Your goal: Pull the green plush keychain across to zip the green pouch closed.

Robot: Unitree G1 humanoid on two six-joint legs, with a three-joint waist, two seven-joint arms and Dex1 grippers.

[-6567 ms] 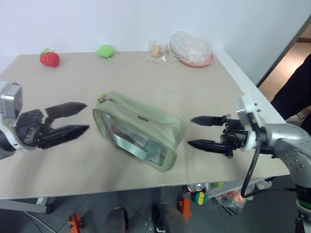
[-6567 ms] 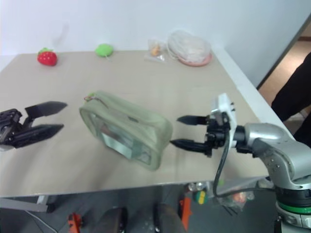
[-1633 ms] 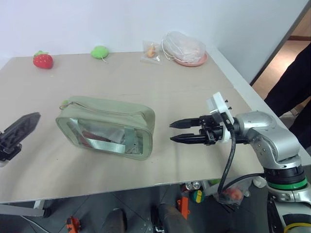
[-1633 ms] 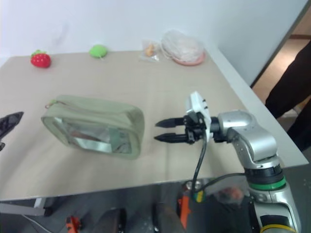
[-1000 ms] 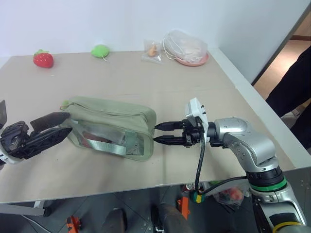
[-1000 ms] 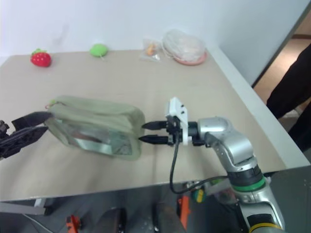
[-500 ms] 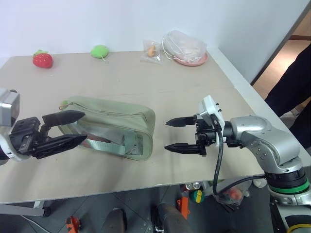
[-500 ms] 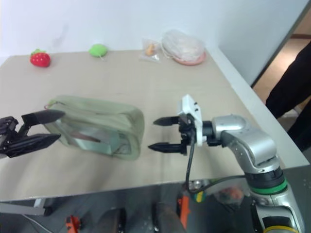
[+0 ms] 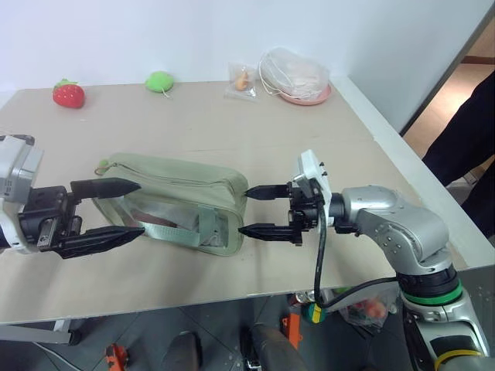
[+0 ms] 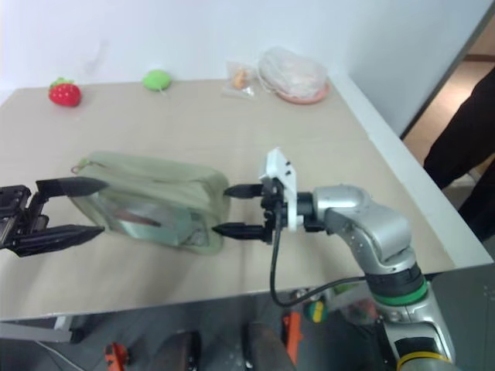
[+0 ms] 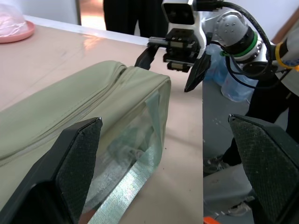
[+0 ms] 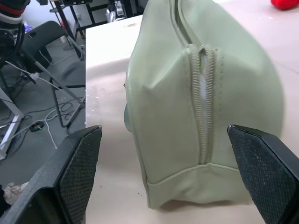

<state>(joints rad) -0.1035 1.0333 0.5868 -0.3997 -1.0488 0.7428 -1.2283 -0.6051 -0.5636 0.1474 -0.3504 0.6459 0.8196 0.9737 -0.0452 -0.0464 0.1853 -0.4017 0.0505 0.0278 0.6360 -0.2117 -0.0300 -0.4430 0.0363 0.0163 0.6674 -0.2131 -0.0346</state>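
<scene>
Green pouch (image 9: 174,202) lies mid-table between 2 spread-open, empty grippers, left (image 9: 116,209) and right (image 9: 259,211). It looks soft and light (likely to slide), so brace one end. Its keychain (image 9: 101,167) peeks at the far-left corner.

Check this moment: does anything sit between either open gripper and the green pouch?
Nothing visible does. The left gripper is open at one end of the green pouch, and the right gripper is open at the opposite end, its fingertips right by the pouch's wall. The table around the pouch is bare; the other items sit along its far edge.
</scene>
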